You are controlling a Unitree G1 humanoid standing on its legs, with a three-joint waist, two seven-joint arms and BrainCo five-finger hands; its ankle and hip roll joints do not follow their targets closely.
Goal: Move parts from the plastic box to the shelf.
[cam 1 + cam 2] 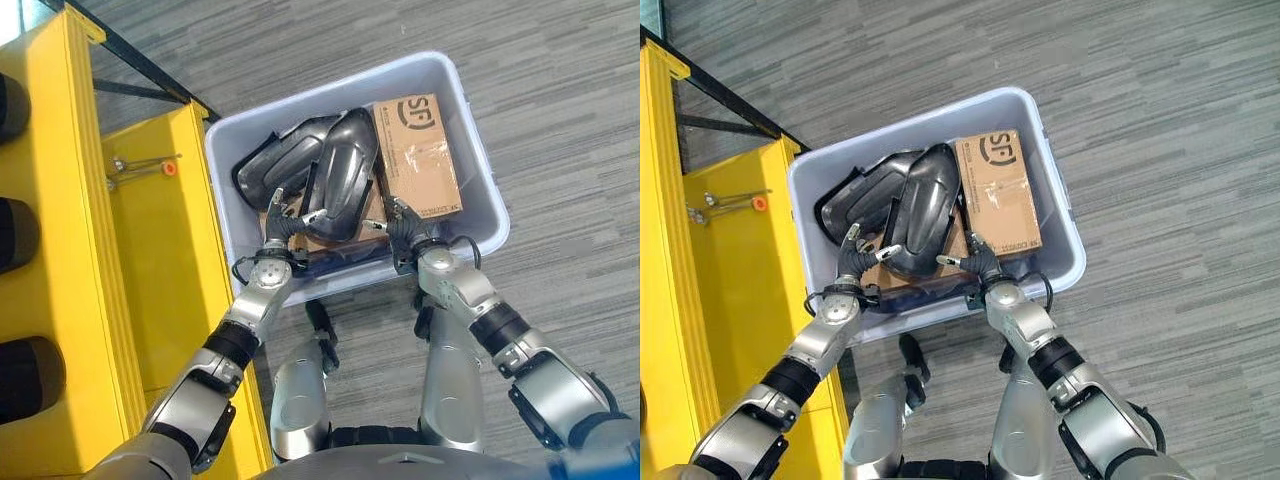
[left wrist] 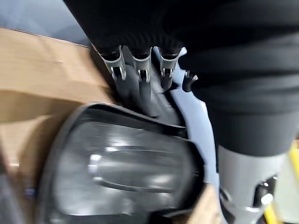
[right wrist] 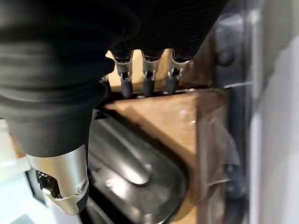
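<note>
A pale grey plastic box [image 1: 345, 278] stands on the floor in front of me. In it lie two glossy black moulded parts, one long and domed [image 1: 345, 170], the other [image 1: 275, 165] to its left, and a taped cardboard carton [image 1: 425, 155] on the right. My left hand [image 1: 278, 232] reaches over the box's near wall at the left of the domed part's near end, fingers [image 2: 140, 70] straight. On the other side of that end my right hand [image 1: 405, 228] rests by the carton's near edge [image 3: 173, 121], fingers [image 3: 147, 74] straight. Neither hand holds anything.
A yellow metal shelf [image 1: 60, 200] runs along my left, close to the box, with dark rounded parts [image 1: 12, 232] on its far left level. A small metal piece with an orange tip [image 1: 150, 165] lies on its yellow surface. Grey plank floor [image 1: 560, 120] surrounds the box.
</note>
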